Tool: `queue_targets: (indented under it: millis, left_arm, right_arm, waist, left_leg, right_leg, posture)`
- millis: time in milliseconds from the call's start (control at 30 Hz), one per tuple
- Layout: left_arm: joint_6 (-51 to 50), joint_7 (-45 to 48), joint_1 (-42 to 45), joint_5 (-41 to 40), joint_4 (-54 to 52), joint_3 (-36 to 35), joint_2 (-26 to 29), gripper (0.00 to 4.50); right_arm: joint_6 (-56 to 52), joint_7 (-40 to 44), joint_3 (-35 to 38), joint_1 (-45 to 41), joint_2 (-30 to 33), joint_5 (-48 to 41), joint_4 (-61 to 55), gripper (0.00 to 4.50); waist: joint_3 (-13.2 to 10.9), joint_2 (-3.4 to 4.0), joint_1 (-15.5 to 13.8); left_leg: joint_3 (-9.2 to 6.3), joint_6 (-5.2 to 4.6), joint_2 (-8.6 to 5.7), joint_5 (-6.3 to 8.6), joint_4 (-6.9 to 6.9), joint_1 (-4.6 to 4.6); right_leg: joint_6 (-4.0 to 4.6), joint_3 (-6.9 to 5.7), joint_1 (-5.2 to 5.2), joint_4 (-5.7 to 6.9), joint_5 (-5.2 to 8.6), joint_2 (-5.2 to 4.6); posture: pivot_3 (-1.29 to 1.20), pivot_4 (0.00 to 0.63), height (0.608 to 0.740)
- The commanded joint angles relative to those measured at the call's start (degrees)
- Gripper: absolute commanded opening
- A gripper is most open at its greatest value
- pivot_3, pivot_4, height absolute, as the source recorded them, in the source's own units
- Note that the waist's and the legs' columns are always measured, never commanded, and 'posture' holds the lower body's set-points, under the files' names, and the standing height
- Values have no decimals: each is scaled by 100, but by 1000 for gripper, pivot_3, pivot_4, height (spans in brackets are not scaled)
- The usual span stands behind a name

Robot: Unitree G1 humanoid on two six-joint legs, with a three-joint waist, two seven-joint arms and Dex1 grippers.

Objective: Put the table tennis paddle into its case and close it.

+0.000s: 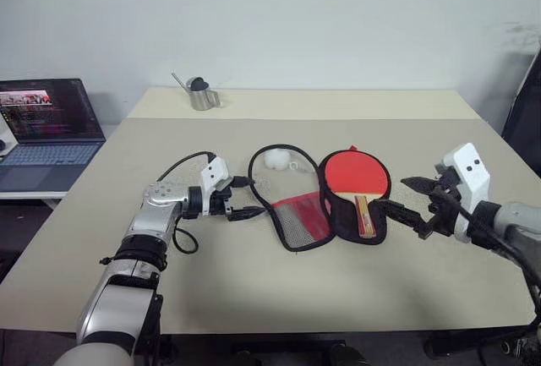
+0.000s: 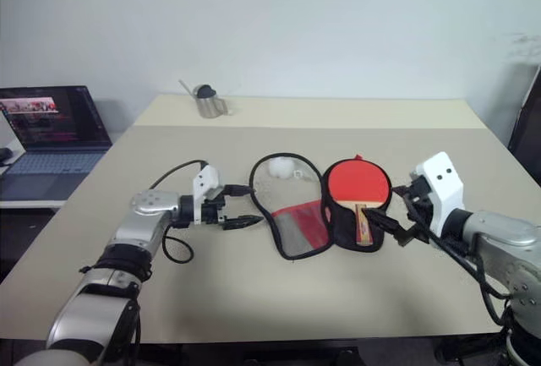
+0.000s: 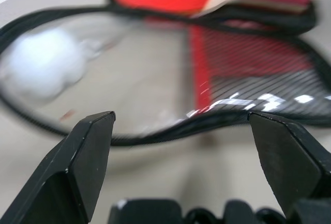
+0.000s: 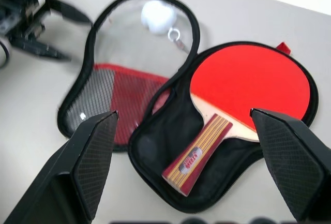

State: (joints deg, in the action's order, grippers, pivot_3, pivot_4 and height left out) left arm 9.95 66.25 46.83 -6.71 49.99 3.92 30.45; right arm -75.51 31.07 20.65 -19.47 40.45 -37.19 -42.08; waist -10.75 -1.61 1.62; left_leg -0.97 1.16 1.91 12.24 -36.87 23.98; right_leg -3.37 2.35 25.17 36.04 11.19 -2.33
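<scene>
The case (image 1: 292, 221) lies unzipped and spread flat on the table's middle. In its black right half rests the table tennis paddle (image 1: 357, 173), red face up, with its striped wooden handle (image 4: 199, 151) pointing toward me. The left half has a clear panel and red mesh, and a small white ball (image 1: 276, 160) sits inside it. My left gripper (image 1: 256, 196) is open just off the case's left rim, fingers pointing at it, holding nothing. On the other side my right gripper (image 1: 390, 193) is open too, level with the handle and close to the right rim.
A small metal pitcher (image 1: 201, 95) stands at the table's far left. An open laptop (image 1: 51, 125) sits on a lower desk to the left. The beige table (image 1: 254, 290) stretches bare toward its front edge. A black cable loops beside my left wrist.
</scene>
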Motion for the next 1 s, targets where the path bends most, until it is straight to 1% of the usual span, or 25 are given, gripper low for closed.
queue_targets:
  millis: [33, 133, 267, 433, 533, 633, 900, 1000]
  left_arm:
    - [557, -739, 331, 216, 373, -187, -32, 4500]
    - [806, -1105, 449, 357, 647, -189, -104, 4500]
    - [922, -1345, 552, 605, 955, -78, -119, 4500]
    - [996, -1127, 603, 761, 1210, -23, -17, 4500]
    - [965, -1322, 765, 776, 1429, -129, 52, 4500]
    - [1012, -1382, 848, 871, 1598, -67, 98, 4500]
    - [1034, -1141, 741, 1024, 1766, 44, 112, 4500]
    - [976, -1254, 781, 999, 1839, -67, 142, 4500]
  right_arm:
    - [397, 60, 7, 89, 133, -15, 3, 4468]
    - [485, 27, 15, 127, 163, -58, 45, 4468]
    - [537, -2, 27, 144, 217, -99, 89, 4468]
    - [495, 45, 158, 184, 257, -343, -33, 4468]
    - [498, 50, 216, 206, 276, -524, -77, 4468]
    - [511, 19, 237, 233, 319, -613, -59, 4468]
    - [515, -53, 269, 304, 366, -754, -97, 4468]
    - [507, -108, 299, 330, 373, -833, -121, 4468]
  waist:
    - [0, 0, -3]
    - [0, 0, -3]
    - [0, 0, -1]
    - [0, -1, 3]
    - [0, -1, 2]
    - [0, -1, 3]
    - [0, -1, 1]
    - [0, -1, 2]
  left_leg:
    - [1, 0, 0, 0, -1, 0]
    - [2, 0, 0, 0, -2, -1]
    - [2, 0, 0, 0, -1, -1]
    - [4, 0, 0, 0, -1, -2]
    - [3, 0, 0, 0, -1, -1]
    - [4, 0, 0, 0, -1, -2]
    - [4, 1, 0, 0, -1, -1]
    - [5, 1, 0, 0, -2, -1]
  right_leg:
    - [-1, 0, -1, 0, 0, 0]
    - [-2, 1, -2, 0, -1, 0]
    - [-2, 0, -2, 0, -1, 0]
    - [-2, 1, -1, 0, -1, 0]
    - [-2, 0, -1, 0, -1, 0]
    - [-2, 1, -2, 0, -1, 0]
    - [-2, 0, -2, 1, -1, 0]
    - [-2, 1, -2, 0, -2, 0]
  posture:
    - [0, 150, 740]
    - [0, 150, 740]
    - [0, 150, 740]
    - [0, 150, 740]
    - [0, 150, 740]
    - [0, 150, 740]
    - [0, 150, 740]
    - [0, 150, 740]
